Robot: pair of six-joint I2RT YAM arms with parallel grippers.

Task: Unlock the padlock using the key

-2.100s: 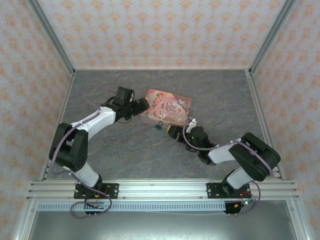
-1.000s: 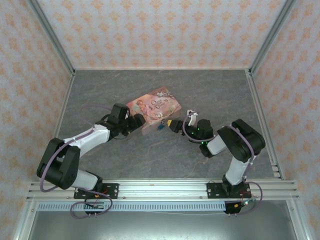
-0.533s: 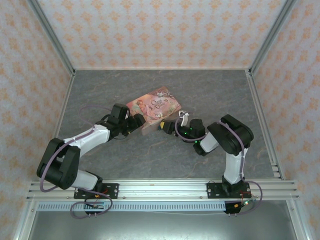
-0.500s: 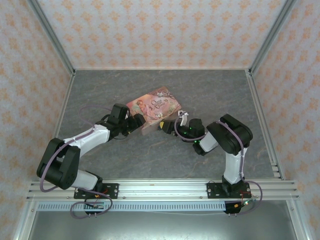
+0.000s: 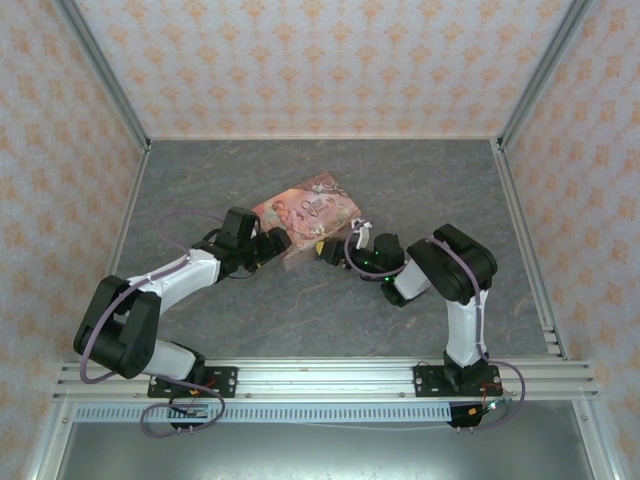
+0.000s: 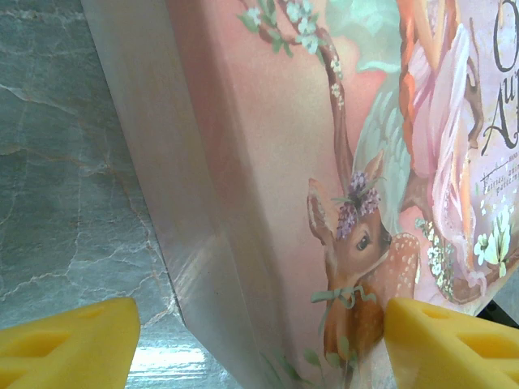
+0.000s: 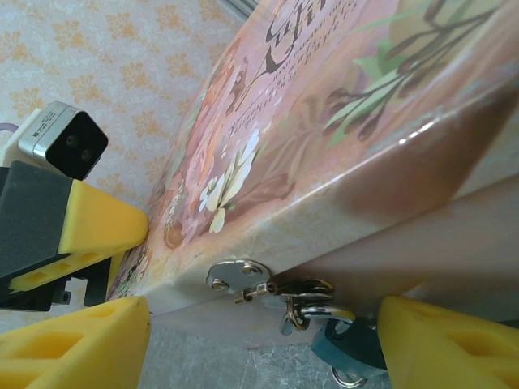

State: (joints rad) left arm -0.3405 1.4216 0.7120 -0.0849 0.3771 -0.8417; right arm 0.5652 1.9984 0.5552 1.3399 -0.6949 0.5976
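Currently: a grey marbled worktop (image 5: 420, 180) carries one pink illustrated rectangular box (image 5: 305, 212), set askew near the middle. Both arms converge on it from opposite sides.

Left pincer (image 6: 259, 332): released, yellow fingers spread wide, straddling a corner of the box. One finger sits over the lid and the other over the worktop, with a strip of stone showing between it and the side wall. Judged purpose: to brace the box so it neither slides nor turns while the other arm works at the lock. No clamping visible.

Right pincer (image 7: 263, 324): also released, fingers wide apart and grasping nothing. It sits low against the box's front wall, looking across and slightly down at the lid edge, presumably to line up on the lock.

A small round silvery hasp plate (image 7: 238, 275) is fixed on that wall, and metal rings hang from it.

The tiny blue-teal padlock (image 7: 347, 344) dangles off those rings, apparently locked on, just beside the finger at the right of the wrist view.

Thin silvery key: cannot identify it. A small metal loop (image 7: 344, 376) shows under the padlock; whether it belongs to the key is unclear. Unlocking is not yet done. Finding and gripping the key looks like the next need.
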